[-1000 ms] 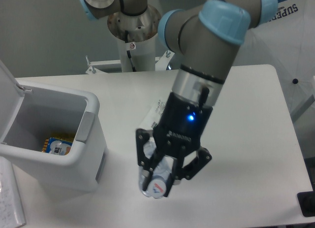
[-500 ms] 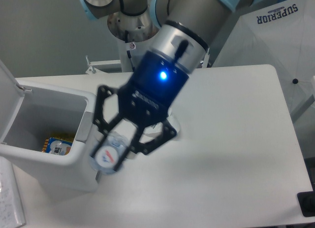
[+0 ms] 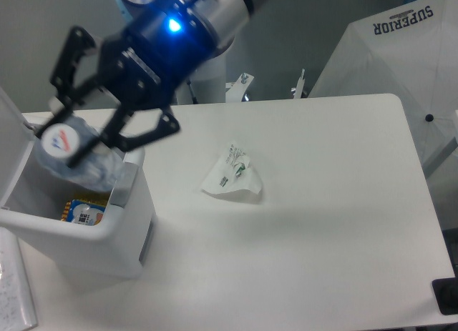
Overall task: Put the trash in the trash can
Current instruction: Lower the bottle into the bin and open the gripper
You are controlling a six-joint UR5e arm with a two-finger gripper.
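Two pieces of trash in view. Piece one: crushed clear bluish plastic bottle [image 3: 75, 154] with a white cap carrying a red and blue mark, cap end facing the camera. It is pinched between the black fingers of the gripper [image 3: 80, 141], which close on it from either side. A blue light glows on the gripper body. Bottle hangs over the open mouth of the trash can [image 3: 107, 234], above the right part of the opening and close to the rim; whether it touches the rim cannot be told. Motion blur on bottle and fingers.

Piece two: crumpled white-clear plastic wrapper [image 3: 232, 175] with small dark print, lying flat on the white table [image 3: 336, 224], well apart from the bin, to its right and near the table's middle. Nothing touches it.

Trash can: boxy, white, rounded rim, grey recessed panel on the side facing right, lid [image 3: 11, 113] hinged open at the left edge of view. It stands on the table's left front part. Inside, on the bottom, a small yellow and blue packet [image 3: 86, 211] with a dark printed patch.

Background right: a white fabric cover [image 3: 401, 52] with dark lettering reading SUPERIOR.
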